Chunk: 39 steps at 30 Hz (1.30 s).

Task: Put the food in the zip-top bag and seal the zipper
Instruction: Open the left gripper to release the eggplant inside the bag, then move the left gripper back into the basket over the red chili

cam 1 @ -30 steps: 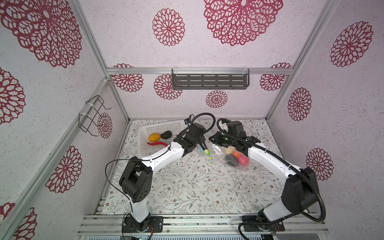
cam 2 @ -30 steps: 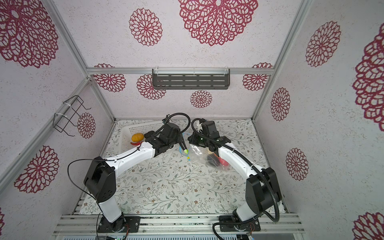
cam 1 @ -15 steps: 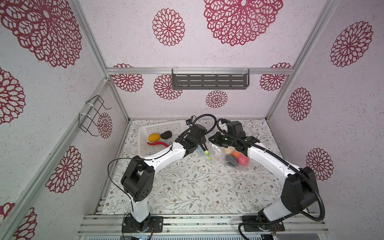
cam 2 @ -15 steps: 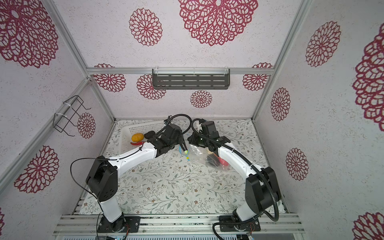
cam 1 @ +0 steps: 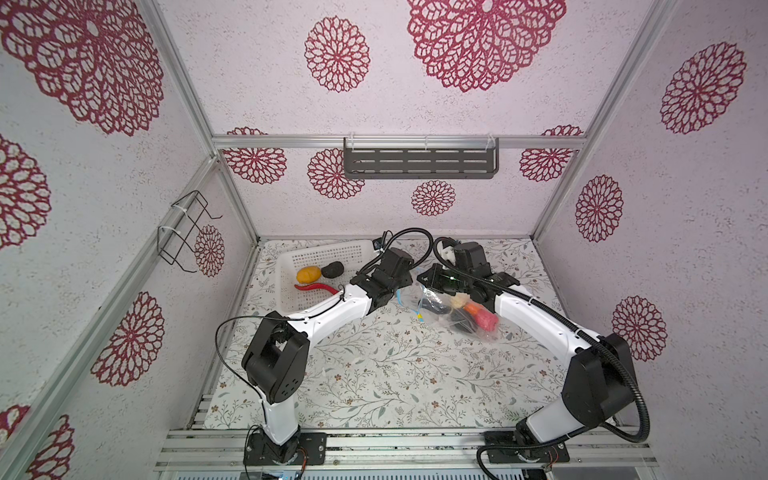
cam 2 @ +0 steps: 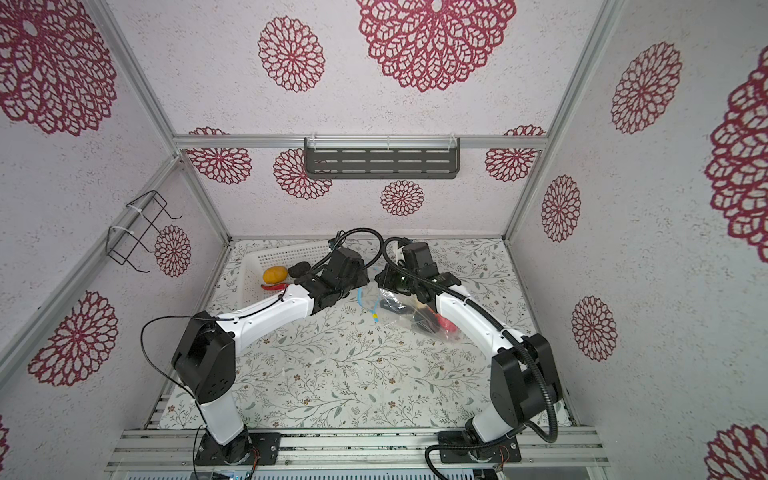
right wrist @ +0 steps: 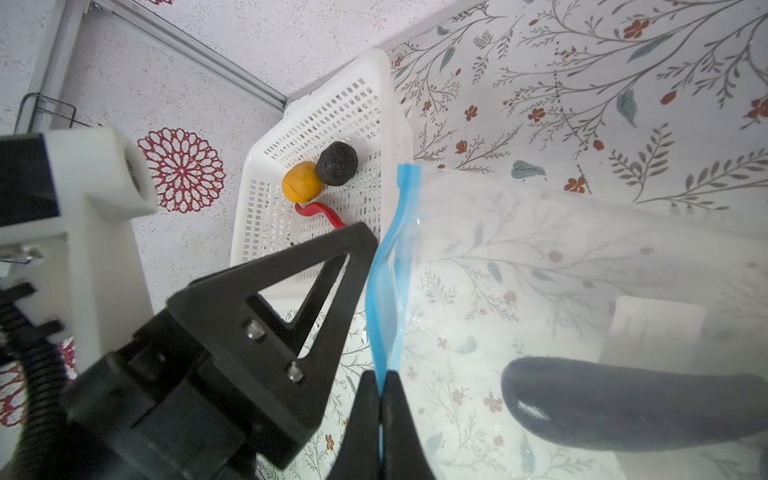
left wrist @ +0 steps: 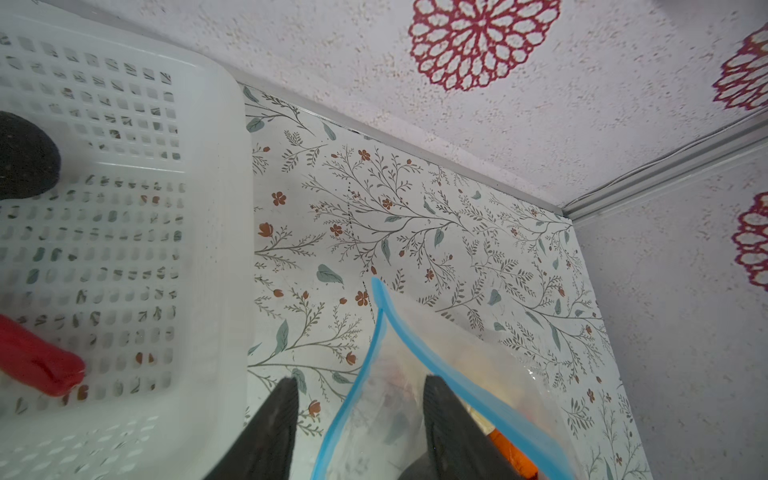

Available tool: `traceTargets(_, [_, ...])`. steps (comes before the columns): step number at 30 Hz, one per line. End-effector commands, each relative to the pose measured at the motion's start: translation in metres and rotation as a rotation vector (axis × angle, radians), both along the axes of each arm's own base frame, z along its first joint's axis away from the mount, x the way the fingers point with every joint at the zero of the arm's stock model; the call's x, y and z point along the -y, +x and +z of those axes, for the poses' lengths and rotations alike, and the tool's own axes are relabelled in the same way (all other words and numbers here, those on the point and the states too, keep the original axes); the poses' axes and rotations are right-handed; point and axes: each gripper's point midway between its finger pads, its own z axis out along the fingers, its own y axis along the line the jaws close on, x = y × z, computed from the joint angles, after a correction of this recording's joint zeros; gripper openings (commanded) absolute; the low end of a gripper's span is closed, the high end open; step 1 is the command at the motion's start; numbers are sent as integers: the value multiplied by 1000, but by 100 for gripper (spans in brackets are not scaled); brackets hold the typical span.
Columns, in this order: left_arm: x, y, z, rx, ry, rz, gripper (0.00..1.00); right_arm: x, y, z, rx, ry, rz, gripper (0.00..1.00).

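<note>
The left hand (left wrist: pixel 361 382) stands wider than it did a second ago. Its black fingers (left wrist: pixel 274 428) are now moderately apart, with one lip of the thin light blue zipper (left wrist: pixel 376 332) running loose between them. One finger sits between the two lips at the mouth of the clear, crinkly zip-top bag (cam 1: pixel 455 318). The right hand (right wrist: pixel 380 386), facing the left hand across that mouth, stays clamped tight on the zipper as before. The bag lies on the floral table (cam 1: pixel 374 365) about where it lay earlier, trailing back under the right hand. Inside it are a cream ball (cam 1: pixel 459 300), an orange piece (cam 1: pixel 471 308), a pink-red ball (cam 1: pixel 487 321) and a dark lump (right wrist: pixel 623 409). Just beside the left hand, the white perforated plastic basket (cam 1: pixel 284 286) still holds the yellow-orange potato (cam 1: pixel 308 274), a black lump (cam 1: pixel 333 269) and the red chilli (cam 1: pixel 313 287).
</note>
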Motion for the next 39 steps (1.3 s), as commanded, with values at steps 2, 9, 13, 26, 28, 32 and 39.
traceTargets(2, [9, 1, 11, 28, -12, -18, 52, -4, 6, 23, 56, 32, 3, 0])
traceTargets(9, [0, -3, 15, -5, 28, -14, 54, -2, 5, 24, 59, 31, 1, 0])
traceTargets(13, [-12, -2, 18, -24, 43, -13, 55, -2, 5, 24, 58, 32, -1, 0])
traceTargets(26, [-118, 4, 22, -82, 139, 174, 58, -4, 6, 24, 56, 35, 8, 0])
traceTargets(28, [-136, 3, 21, -93, 157, 214, 58, -4, 7, 24, 58, 35, 8, 0])
traceTargets(32, [-175, 0, 12, -134, 186, 307, 57, -5, 8, 24, 57, 35, 9, 0])
traceTargets(39, [-228, -5, -15, -215, 183, 450, 49, -7, 9, 21, 49, 33, 11, 0])
